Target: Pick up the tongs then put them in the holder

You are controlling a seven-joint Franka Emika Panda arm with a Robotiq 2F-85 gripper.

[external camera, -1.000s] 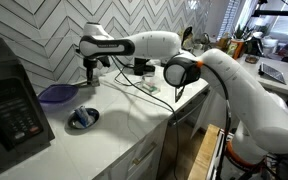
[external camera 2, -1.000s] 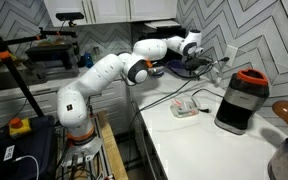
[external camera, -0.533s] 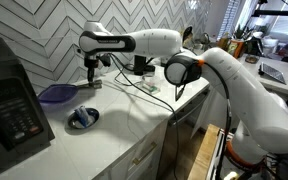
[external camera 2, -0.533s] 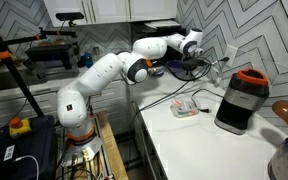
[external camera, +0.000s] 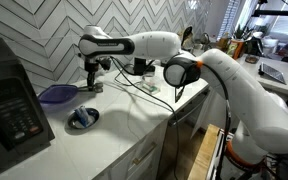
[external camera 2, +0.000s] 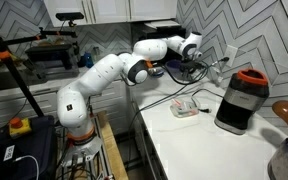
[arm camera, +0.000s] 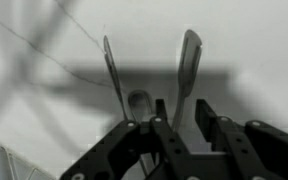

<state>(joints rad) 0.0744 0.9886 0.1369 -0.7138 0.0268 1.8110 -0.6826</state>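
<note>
The tongs lie on the white counter, and the wrist view shows their two thin silvery arms spread apart. My gripper is open and low over them, with its fingers on either side of one arm. In an exterior view the gripper points down at the counter by the tiled wall, just beyond the purple bowl. The holder shows in part at the near corner of an exterior view, with a wooden spoon sticking out. It stands far from the gripper.
A black box appliance stands at the counter's end. A small blue dish sits near the bowl. Black cables run over the counter. A black grinder with a red ring and a small white item also stand on the counter.
My gripper has come down slightly toward the counter, over the tongs. Nothing else has moved.
</note>
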